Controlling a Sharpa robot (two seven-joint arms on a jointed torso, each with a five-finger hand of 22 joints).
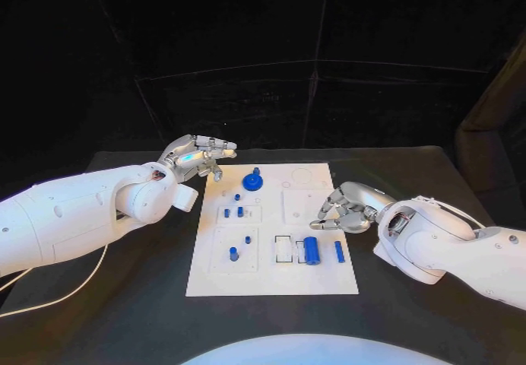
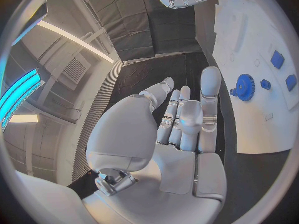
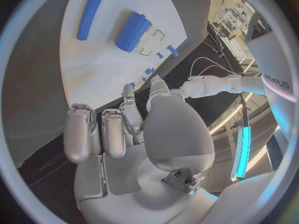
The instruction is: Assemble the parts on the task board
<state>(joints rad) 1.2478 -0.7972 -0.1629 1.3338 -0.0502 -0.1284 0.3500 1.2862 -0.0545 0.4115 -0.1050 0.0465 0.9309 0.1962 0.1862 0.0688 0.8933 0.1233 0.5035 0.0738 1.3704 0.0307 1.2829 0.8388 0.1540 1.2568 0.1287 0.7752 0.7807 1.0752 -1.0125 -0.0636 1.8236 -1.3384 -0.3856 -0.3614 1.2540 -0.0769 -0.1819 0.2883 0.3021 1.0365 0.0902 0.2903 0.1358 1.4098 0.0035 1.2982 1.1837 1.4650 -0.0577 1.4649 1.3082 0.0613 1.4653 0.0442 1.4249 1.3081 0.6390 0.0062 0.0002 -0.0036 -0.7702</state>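
Note:
The white task board [image 1: 274, 275] lies in the middle of the black table. On it are a blue gear [image 1: 253, 182] at the far end, several small blue pegs [image 1: 233, 255] on the left half, and a thick blue cylinder [image 1: 312, 249] beside a thin blue rod [image 1: 339, 252] near the front right. My left hand [image 1: 200, 156] hovers at the board's far left corner, fingers extended and holding nothing; its wrist view shows the gear [image 2: 244, 87] just past the fingers [image 2: 211, 92]. My right hand [image 1: 345, 209] sits over the board's right edge, fingers curled in on nothing. Its wrist view shows the cylinder [image 3: 132, 31] and rod [image 3: 87, 18].
Bare black table [image 1: 131, 304] surrounds the board on all sides. A raised white square block sits on the board's right half, and an outlined slot [image 1: 284, 249] lies left of the cylinder. Dark curtains close off the back.

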